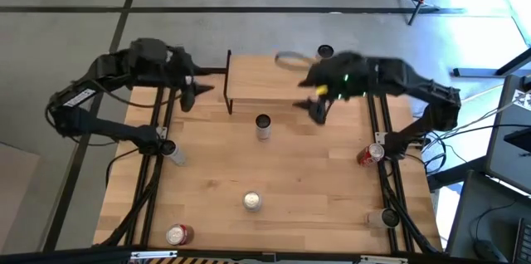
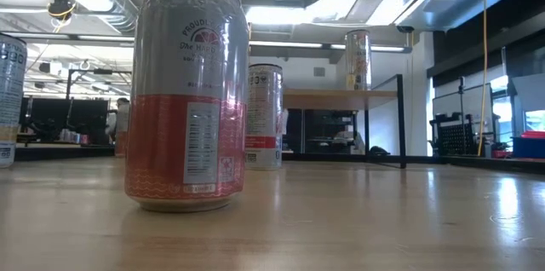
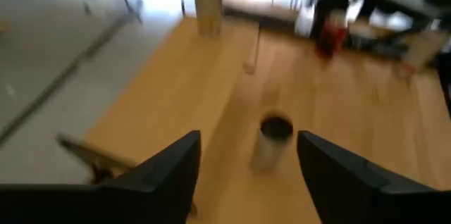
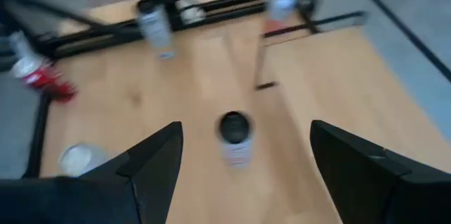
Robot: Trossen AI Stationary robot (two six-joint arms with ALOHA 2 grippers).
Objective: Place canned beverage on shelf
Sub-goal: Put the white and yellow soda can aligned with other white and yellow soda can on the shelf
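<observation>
On the shelf (image 1: 264, 77) one can (image 1: 325, 51) already stands. Near it on the bench (image 1: 315, 181) another can (image 1: 263, 126) waits; our left hand (image 1: 189, 91) and right hand (image 1: 317, 110) are both open, empty.

Overhead and both wrist cameras share one upright can (image 1: 263, 126).
</observation>
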